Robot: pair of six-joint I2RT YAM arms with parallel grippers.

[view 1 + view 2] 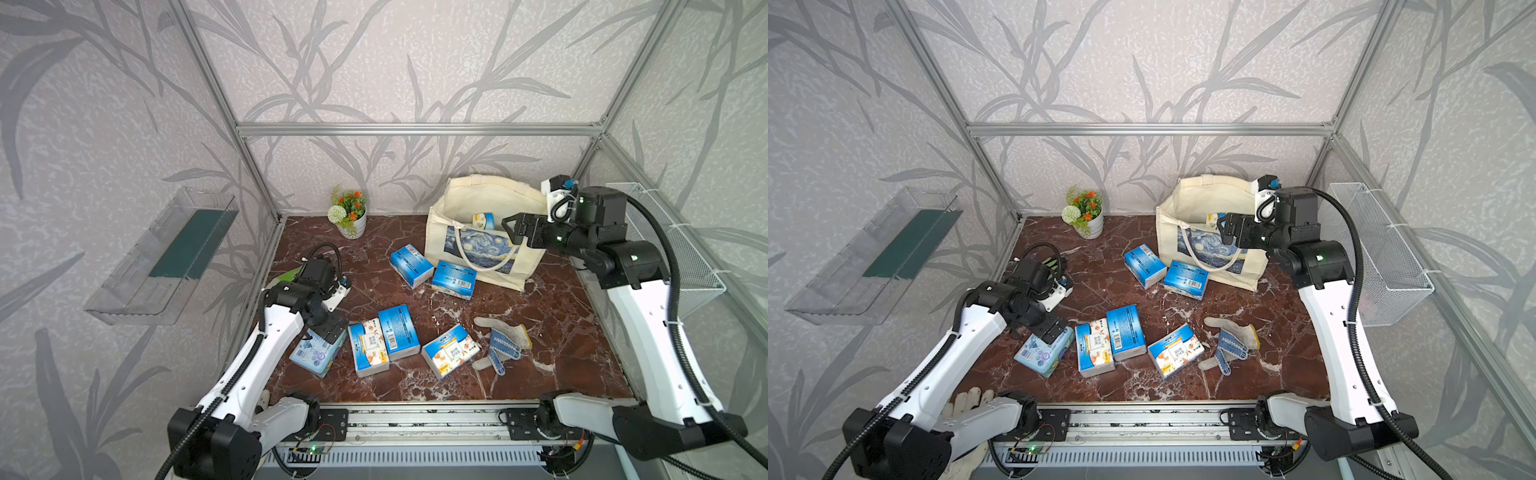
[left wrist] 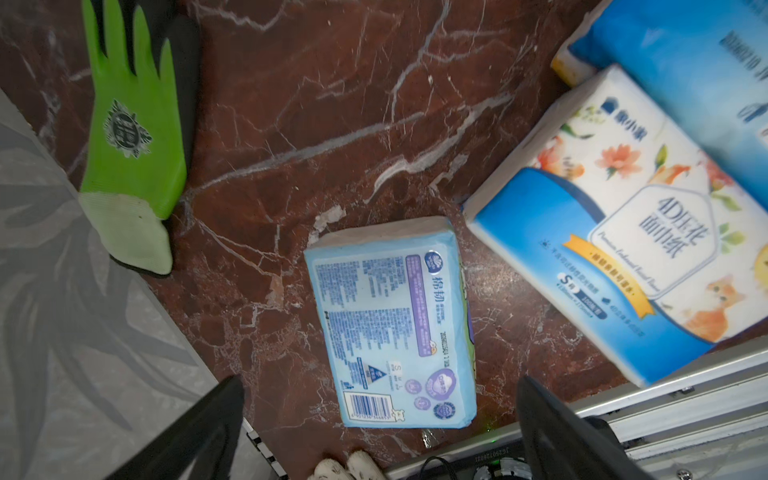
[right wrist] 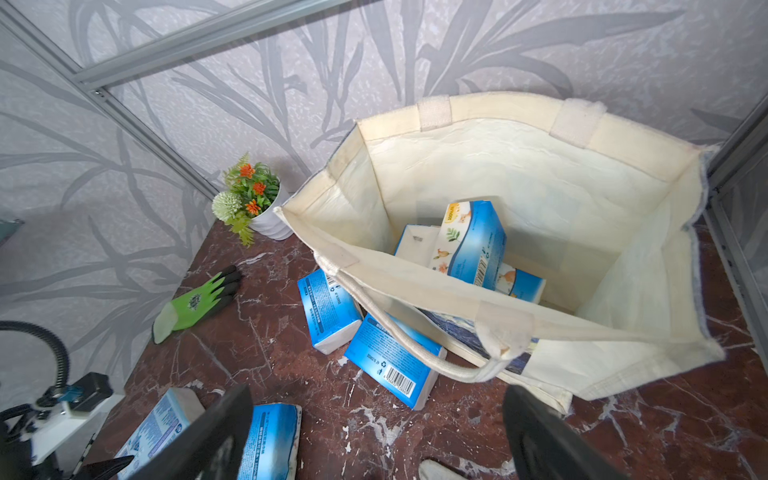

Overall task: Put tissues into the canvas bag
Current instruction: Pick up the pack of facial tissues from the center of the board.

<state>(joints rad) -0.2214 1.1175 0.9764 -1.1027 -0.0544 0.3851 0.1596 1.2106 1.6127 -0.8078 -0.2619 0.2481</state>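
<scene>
Status: mid-task, L pick in hand.

- L claw [image 1: 330,332]: jaws spread wide, hanging over the pale blue pack [image 2: 390,324] at near left. Wrist cam shows the pack between the fingers and below them; no contact that I can see.
- R claw [image 1: 513,230]: spread, nothing in it, over the near lip of the canvas bag [image 1: 469,195] at far right.
- Bag stands upright with its mouth open. At least 2 packs inside [image 3: 469,245], one on end.
- Still on the marble table [image 1: 561,332]: 6 packs incl. the pale one. Two blue packs [image 1: 411,264] lie just left-near of the bag; the rope handle droops over the closer of them. Three more [image 1: 368,347] are near centre; two of them lie side by side, touching.

Next, IMO: drop L straight down, close across the pack's short width, lift. The wrap is soft, so expect squash; I'd grip mid-body. The bag is well apart from L, so a long carry across. R is better placed for the two packs by the bag.

Avoid: dotted glove [image 1: 500,343] beside the rightmost centre pack, green glove [image 2: 133,137] at far left.
</scene>
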